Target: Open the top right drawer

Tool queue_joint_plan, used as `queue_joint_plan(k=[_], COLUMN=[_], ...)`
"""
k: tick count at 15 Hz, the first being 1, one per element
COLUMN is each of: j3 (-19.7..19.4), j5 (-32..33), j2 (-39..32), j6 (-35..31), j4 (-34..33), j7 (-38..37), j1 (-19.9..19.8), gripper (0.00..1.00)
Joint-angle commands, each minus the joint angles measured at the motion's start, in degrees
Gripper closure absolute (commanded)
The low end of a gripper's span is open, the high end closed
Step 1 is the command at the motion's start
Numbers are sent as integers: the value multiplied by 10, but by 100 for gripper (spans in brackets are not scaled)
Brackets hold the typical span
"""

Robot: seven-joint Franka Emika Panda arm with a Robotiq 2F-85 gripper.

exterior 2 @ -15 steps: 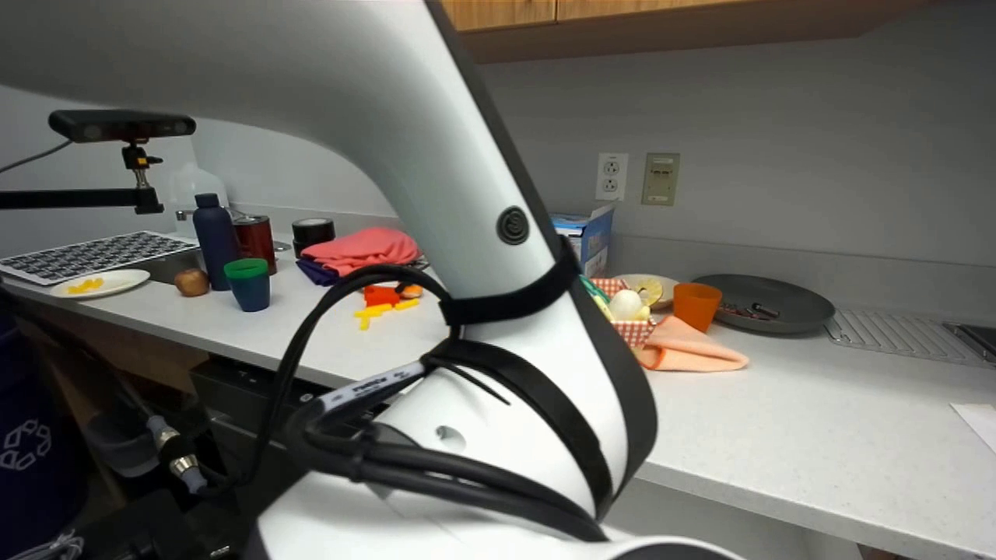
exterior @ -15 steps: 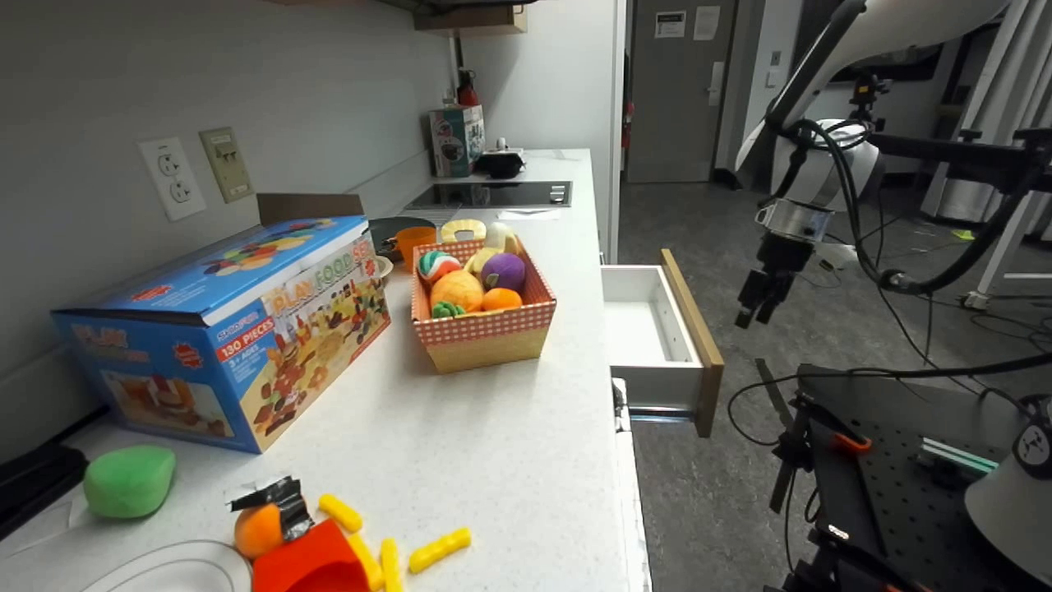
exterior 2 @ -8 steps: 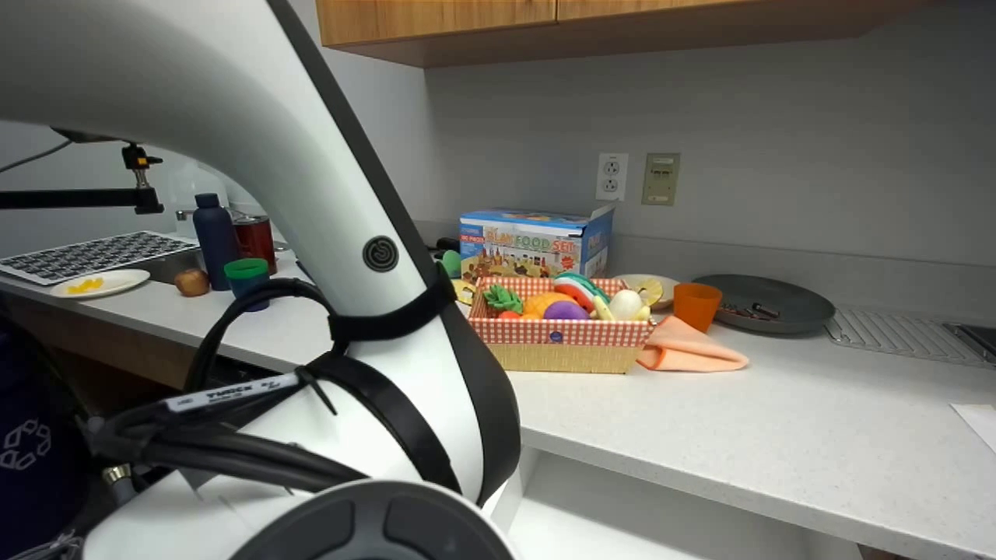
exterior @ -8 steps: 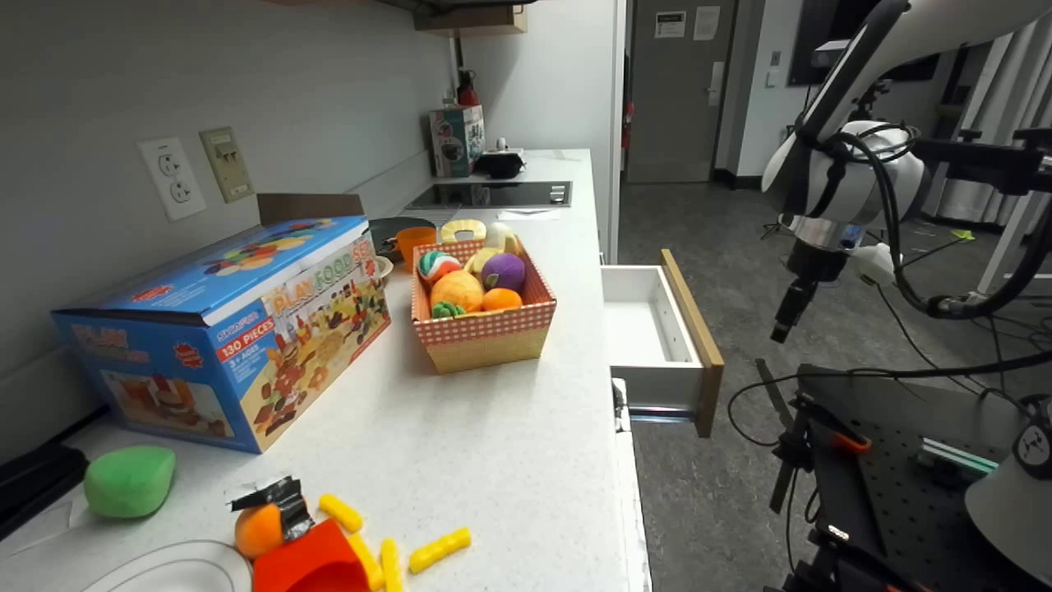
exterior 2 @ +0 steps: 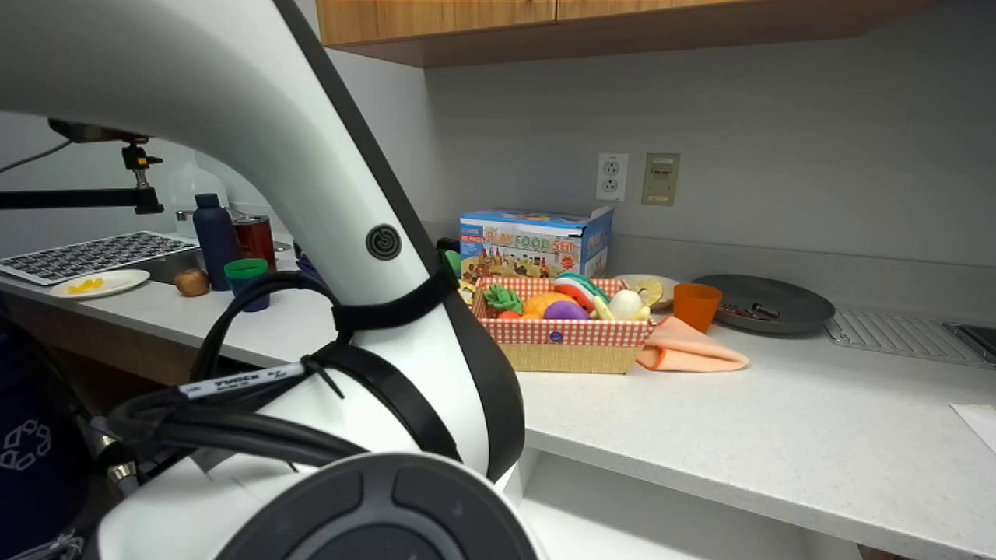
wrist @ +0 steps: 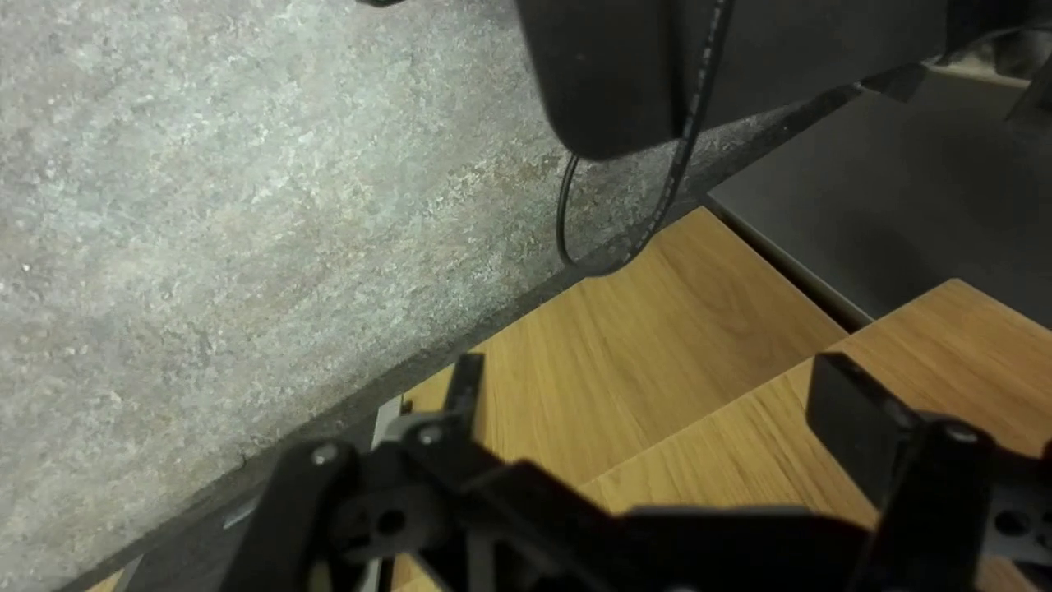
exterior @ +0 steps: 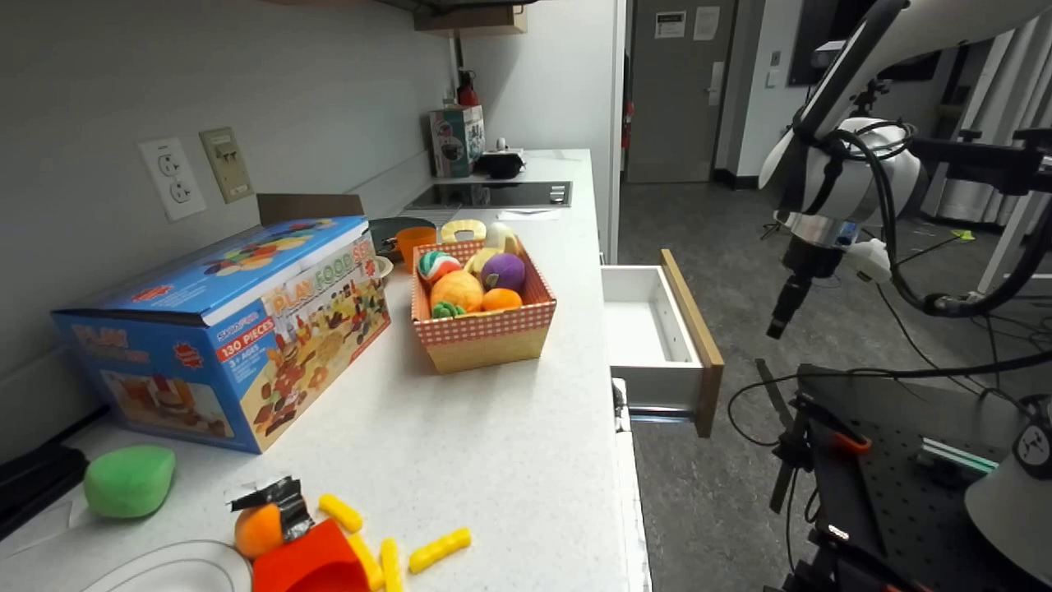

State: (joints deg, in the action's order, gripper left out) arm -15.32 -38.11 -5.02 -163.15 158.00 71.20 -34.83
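The drawer stands pulled out below the counter in an exterior view. It has a white inside and a tan wooden front. Its white inside also shows at the bottom of an exterior view, partly hidden by the arm. My gripper is apart from the drawer, out beyond its wooden front, pointing down and seen edge-on. In the wrist view my gripper is open, with nothing between its fingers. Behind the fingers lie wooden panels; I cannot tell which one is the drawer's front.
The white counter holds a fruit basket, a play food box and yellow toy pieces. A black robot stand with cables is at lower right. Grey floor shows in the wrist view.
The arm has swung away from the counter and my gripper has turned edge-on, uncovering the basket and drawer. In the last half second it shifted only slightly. The drawer has not moved.
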Motion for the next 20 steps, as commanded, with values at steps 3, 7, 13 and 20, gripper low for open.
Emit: queue_joint_plan(k=[3, 7, 13, 20], j3=[22, 43, 46, 48], j5=[-5, -38, -137, -143], j2=[95, 109, 188, 178], j6=[-3, 14, 81, 101], j4=[28, -8, -1, -8], j7=[109, 210, 417, 438], j1=[22, 34, 27, 23], gripper=[0, 0, 0, 0])
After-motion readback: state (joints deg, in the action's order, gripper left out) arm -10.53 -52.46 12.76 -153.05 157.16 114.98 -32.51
